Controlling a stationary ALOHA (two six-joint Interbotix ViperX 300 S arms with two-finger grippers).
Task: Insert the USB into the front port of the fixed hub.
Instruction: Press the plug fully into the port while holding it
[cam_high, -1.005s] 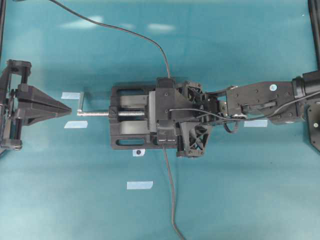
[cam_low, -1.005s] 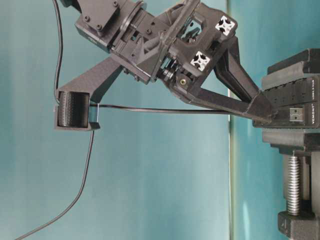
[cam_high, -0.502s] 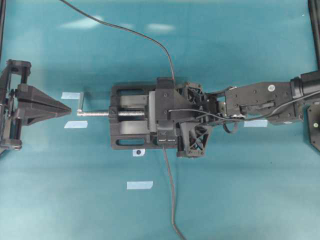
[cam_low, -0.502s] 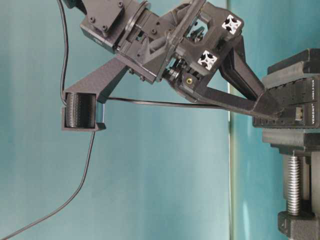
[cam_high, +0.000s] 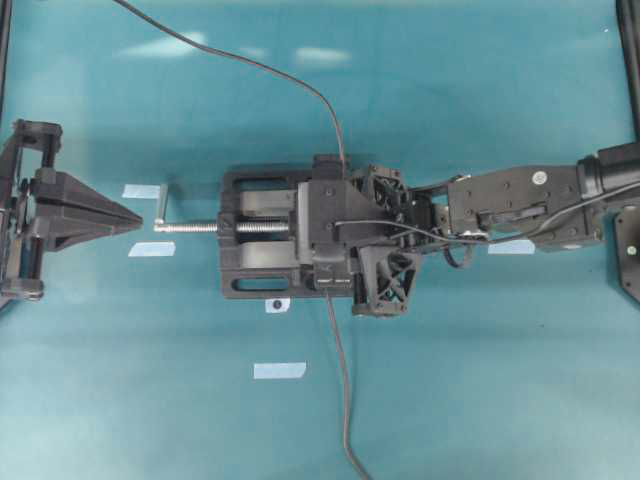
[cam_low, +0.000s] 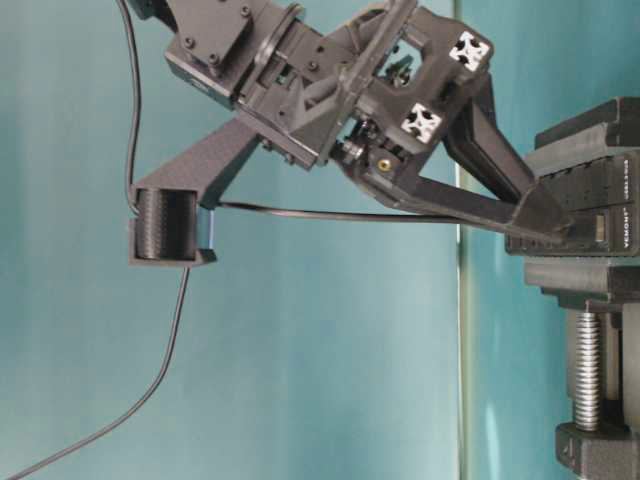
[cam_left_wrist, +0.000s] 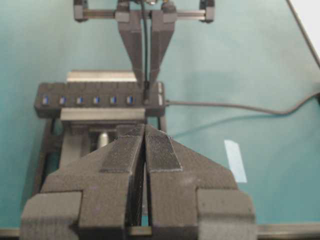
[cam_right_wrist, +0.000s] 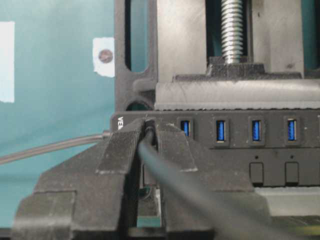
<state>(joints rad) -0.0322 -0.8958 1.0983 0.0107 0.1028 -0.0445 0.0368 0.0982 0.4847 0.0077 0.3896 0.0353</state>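
The fixed hub (cam_right_wrist: 270, 150), a long black strip with blue ports, is clamped in the vise (cam_high: 250, 280). My right gripper (cam_right_wrist: 149, 125) is shut on the USB (cam_right_wrist: 149, 134), whose black plug sits pressed against the hub's end port beside the white lettering. In the table-level view the fingertips (cam_low: 545, 222) touch the hub (cam_low: 600, 170), and almost no silver of the plug shows. The USB's thin cable (cam_low: 330, 213) runs back under the gripper. My left gripper (cam_high: 135, 213) rests shut and empty at the far left, pointing at the vise.
The vise's screw handle (cam_high: 162, 205) sticks out towards the left gripper. The hub's own cable (cam_high: 345, 400) trails to the near table edge. Pale tape marks (cam_high: 279, 370) lie on the teal table. The right arm (cam_high: 520, 200) reaches in from the right.
The right gripper has pushed towards the hub. The plug's silver end, plain beside the port a second ago, has slid almost fully in. The left arm has not moved.
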